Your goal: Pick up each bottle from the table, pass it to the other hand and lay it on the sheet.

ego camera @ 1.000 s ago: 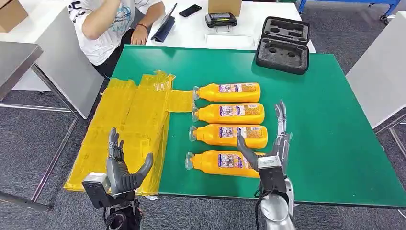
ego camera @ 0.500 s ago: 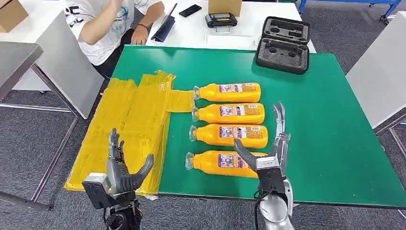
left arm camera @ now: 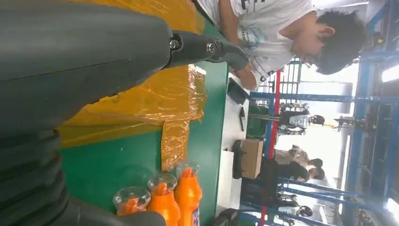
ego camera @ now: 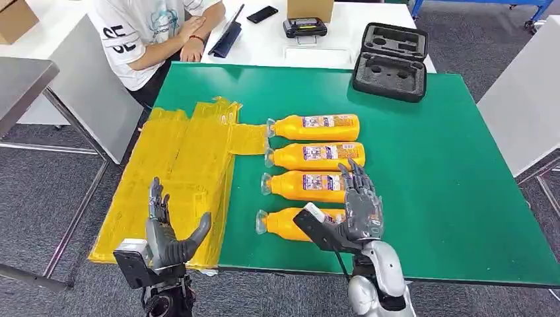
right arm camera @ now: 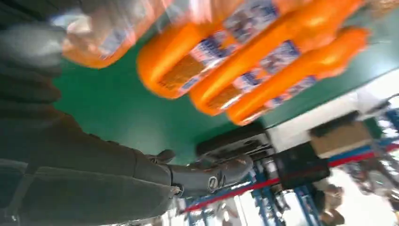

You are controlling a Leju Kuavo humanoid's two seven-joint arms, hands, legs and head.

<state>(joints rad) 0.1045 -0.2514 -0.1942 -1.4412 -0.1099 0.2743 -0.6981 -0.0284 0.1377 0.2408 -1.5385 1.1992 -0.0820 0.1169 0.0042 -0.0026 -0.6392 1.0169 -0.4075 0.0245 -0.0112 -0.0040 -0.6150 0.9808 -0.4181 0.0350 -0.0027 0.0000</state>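
Green desk (ego camera: 449, 172): four orange bottles (ego camera: 315, 156) lie in a row beside yellow sheet (ego camera: 178, 172). Right hand (ego camera: 356, 208) spread over nearest bottle (ego camera: 284, 224), holding nothing; left hand (ego camera: 168, 234) open near sheet, likely awaiting the pass.

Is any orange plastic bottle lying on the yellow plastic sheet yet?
No, all four orange plastic bottles lie on the green table, beside the yellow plastic sheet.

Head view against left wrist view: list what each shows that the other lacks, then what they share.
Head view alone: the right hand spread over the nearest orange plastic bottle, the far two bottles at full length, and the open black foam-lined case.

Left wrist view alone: blue metal racking and more people in the background.

Shared: the green table top, the crinkled yellow plastic sheet, the bottles' clear-capped necks, the open left hand, and the seated person in a white shirt.
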